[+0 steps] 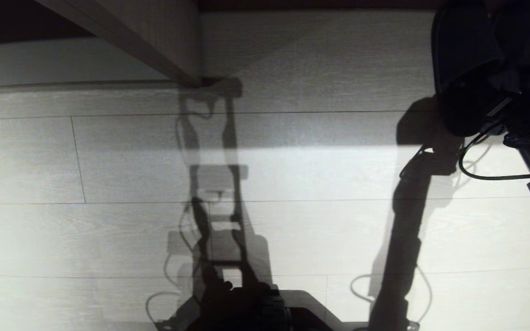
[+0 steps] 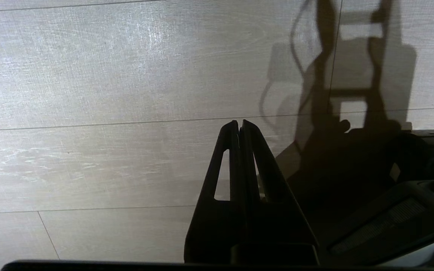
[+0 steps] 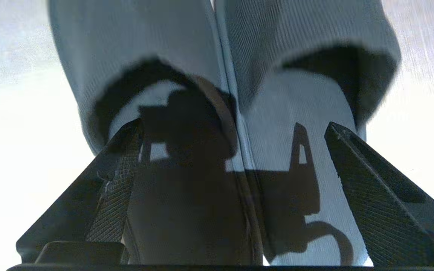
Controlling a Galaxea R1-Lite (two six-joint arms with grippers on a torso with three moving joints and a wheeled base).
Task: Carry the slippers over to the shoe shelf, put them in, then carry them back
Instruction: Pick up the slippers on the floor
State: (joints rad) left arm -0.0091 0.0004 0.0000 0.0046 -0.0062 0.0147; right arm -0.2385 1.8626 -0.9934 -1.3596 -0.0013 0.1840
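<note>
Dark navy fabric slippers (image 3: 217,56) | lying between spread right gripper (image 3: 236,130) jaws, beside shoe shelf (image 1: 154,41) | advice: retreat straight | left gripper (image 2: 238,126) clenched

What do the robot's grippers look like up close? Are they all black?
Yes, both look black. The left gripper has two long, tapering fingers with slot-shaped cut-outs, narrowing to thin tips. The right gripper has wedge-shaped fingers whose inner faces carry a fine cross-hatched grip texture. In the head view, a thin black cable loops out beside the right arm's dark wrist.
</note>
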